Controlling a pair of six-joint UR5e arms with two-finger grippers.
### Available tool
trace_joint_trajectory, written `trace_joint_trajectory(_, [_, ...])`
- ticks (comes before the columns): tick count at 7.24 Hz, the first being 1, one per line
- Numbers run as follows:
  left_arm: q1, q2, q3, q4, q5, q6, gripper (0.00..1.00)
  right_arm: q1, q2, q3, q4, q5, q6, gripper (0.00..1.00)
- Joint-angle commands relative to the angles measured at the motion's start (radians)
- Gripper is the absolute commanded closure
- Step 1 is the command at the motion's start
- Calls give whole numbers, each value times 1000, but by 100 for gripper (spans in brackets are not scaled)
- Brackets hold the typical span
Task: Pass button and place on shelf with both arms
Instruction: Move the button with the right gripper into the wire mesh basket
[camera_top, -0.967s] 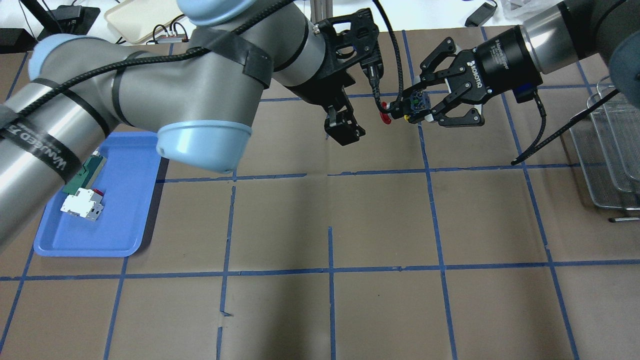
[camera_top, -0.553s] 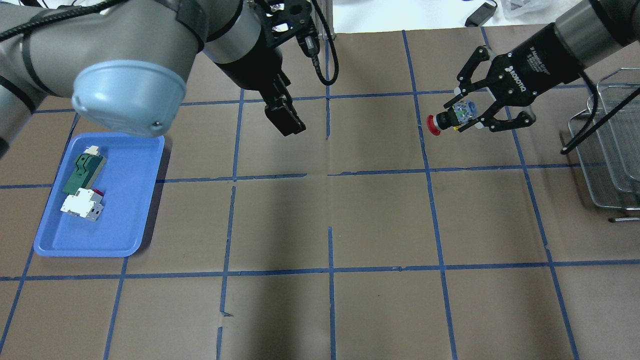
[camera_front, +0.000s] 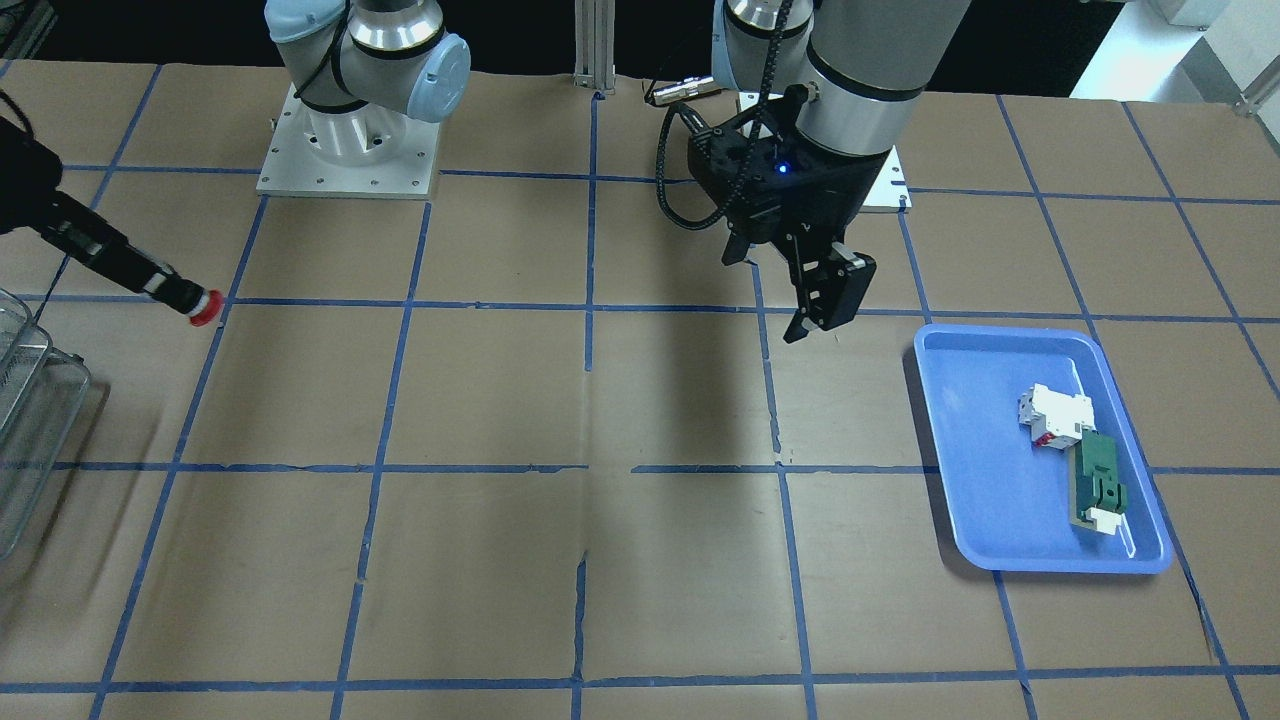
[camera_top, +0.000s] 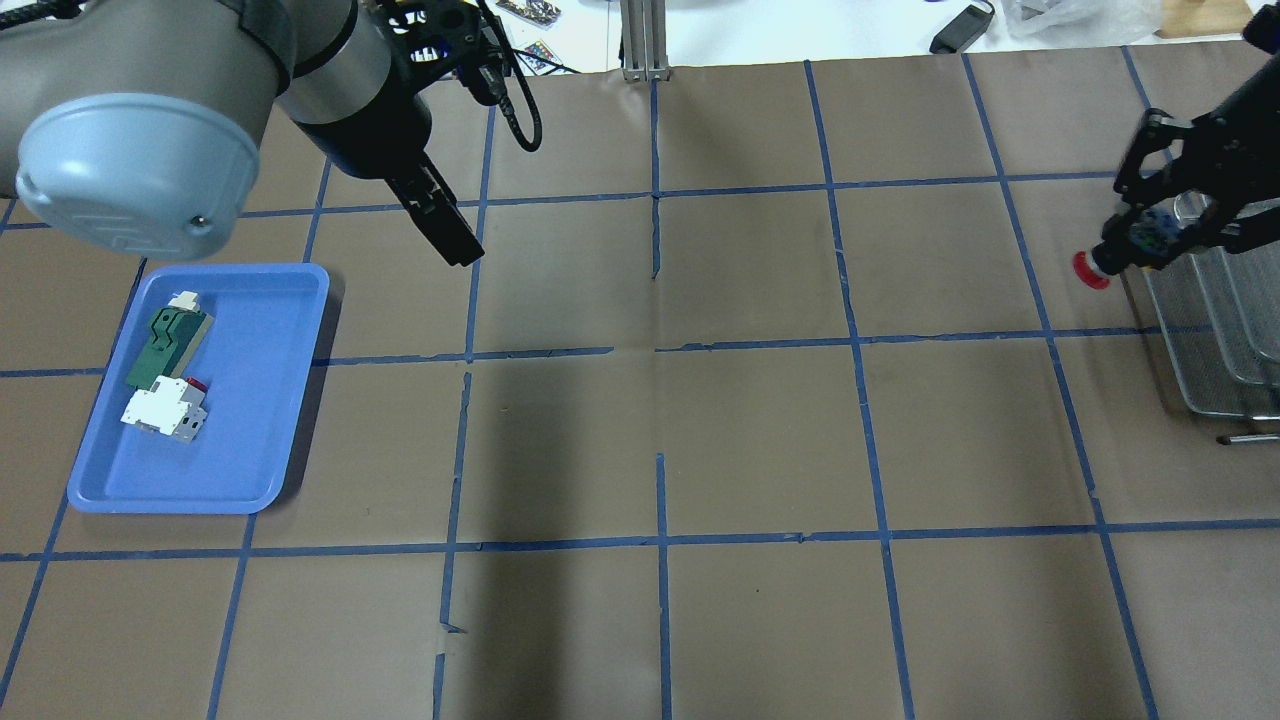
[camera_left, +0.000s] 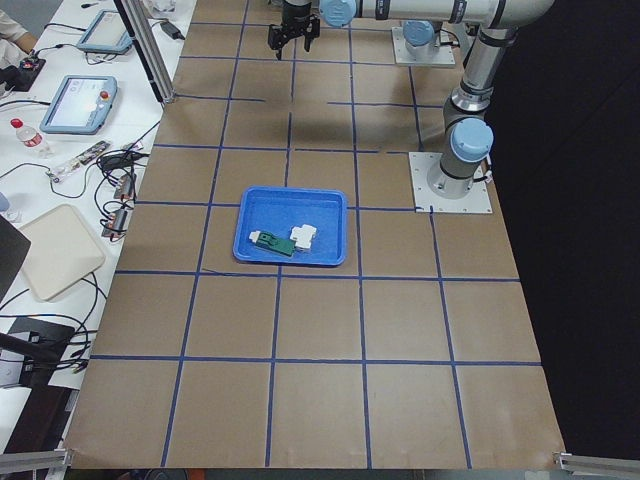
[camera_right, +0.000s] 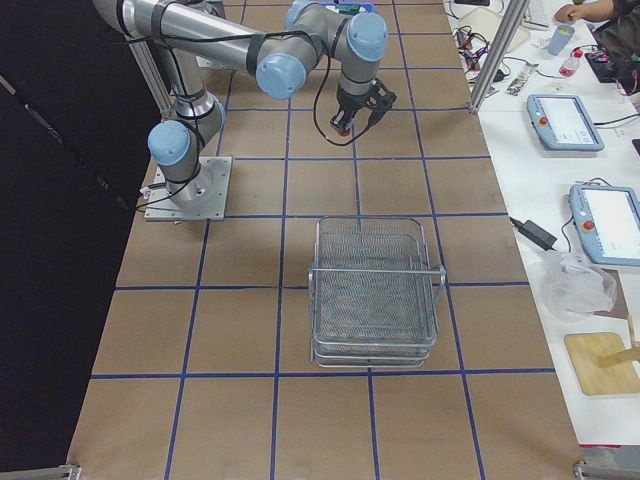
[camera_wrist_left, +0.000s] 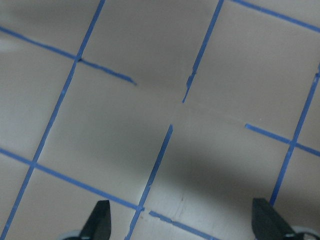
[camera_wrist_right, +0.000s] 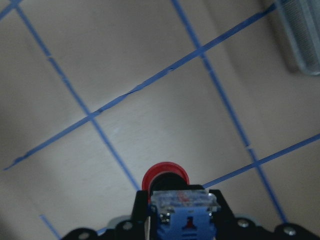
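Observation:
The button (camera_top: 1092, 270), red cap on a black barrel, sits held in my right gripper (camera_top: 1135, 245), cap pointing left, above the table beside the left rim of the shelf (camera_top: 1215, 340). The right wrist view shows the jaws shut on the button's blue-grey base (camera_wrist_right: 182, 210), red cap (camera_wrist_right: 165, 177) forward, with a shelf corner (camera_wrist_right: 300, 35) at the upper right. In the front-facing view the button (camera_front: 204, 306) hangs just to the right of the shelf (camera_front: 30, 420). My left gripper (camera_top: 448, 238) is open and empty, above the table right of the blue tray; its fingertips (camera_wrist_left: 100, 220) stand wide apart.
The blue tray (camera_top: 200, 470) at the left holds a green-and-white part (camera_top: 165, 345) and a white block with red marks (camera_top: 165, 410). The table is brown paper with a blue tape grid. Cables and devices lie beyond its far edge.
My right gripper has carried the button to the right, from the table's middle to the shelf's side. My left arm has drawn back to the left, toward the tray, empty.

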Motion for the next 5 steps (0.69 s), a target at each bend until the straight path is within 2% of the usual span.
trace_joint_trajectory(1, [45,22,-17,4,6,-146,0,-109,37,-31,-86,-193,-234,100])
trace_joint_trajectory(2, [55,31,-17,4,6,-255,0,-123,70,-52,-155,-207,-336,100])
trace_joint_trajectory(3, [56,40,-17,4,45,-327,0,-125,118,-54,-210,-262,-363,100])
trace_joint_trajectory(4, [56,43,-17,2,117,-454,0,-128,132,-47,-245,-268,-370,100])
trace_joint_trajectory(5, [56,46,-17,-1,119,-571,0,-137,156,-45,-300,-268,-386,100])
